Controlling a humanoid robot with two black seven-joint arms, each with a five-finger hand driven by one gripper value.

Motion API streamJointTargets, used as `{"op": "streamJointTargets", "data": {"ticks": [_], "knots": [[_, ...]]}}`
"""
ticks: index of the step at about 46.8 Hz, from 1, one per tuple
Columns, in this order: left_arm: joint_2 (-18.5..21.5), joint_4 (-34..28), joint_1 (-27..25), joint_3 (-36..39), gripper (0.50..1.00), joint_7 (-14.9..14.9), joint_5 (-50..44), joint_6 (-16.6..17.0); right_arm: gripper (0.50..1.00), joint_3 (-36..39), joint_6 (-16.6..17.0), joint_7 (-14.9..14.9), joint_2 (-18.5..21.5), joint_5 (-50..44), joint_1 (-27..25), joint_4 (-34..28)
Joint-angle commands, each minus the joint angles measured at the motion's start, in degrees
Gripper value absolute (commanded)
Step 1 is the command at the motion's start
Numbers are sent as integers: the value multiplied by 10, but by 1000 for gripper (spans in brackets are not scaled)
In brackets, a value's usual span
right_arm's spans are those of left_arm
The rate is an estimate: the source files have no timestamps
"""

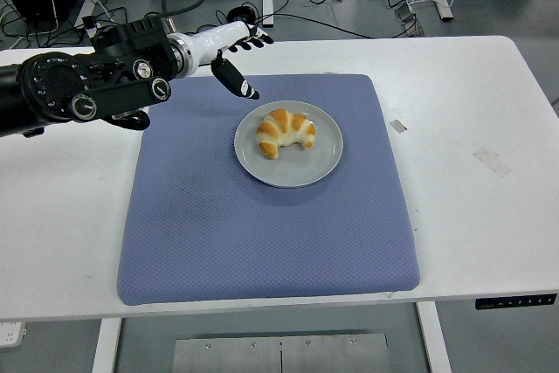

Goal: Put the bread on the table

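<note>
Space between robot hand [229, 57] and bread [286, 132] unobstructed.

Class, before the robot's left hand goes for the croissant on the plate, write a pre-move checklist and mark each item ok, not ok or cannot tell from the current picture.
1. Golden-brown crescent croissant lies fully on the round grey plate: ok.
2. Plate sits flat on the blue quilted mat, away from its edges: ok.
3. White-and-black left hand has open fingers and holds nothing: ok.
4. Hand is over the croissant: not ok, it hovers near the middle of the mat's far edge, short of the plate.
5. Bare white table right of the mat offers a spot for the bread: ok.
6. Right hand's position: cannot tell, out of view.
</note>
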Motion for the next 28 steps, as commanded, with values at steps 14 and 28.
{"op": "streamJointTargets", "data": {"ticks": [14, 28], "knots": [[-35, 0, 37, -54, 905, 0, -9, 0, 1000, 0, 0, 0, 0, 0, 0, 0], [-43, 6, 60, -55, 904, 0, -10, 3, 1000, 0, 0, -1, 0, 0, 0, 0]]}}
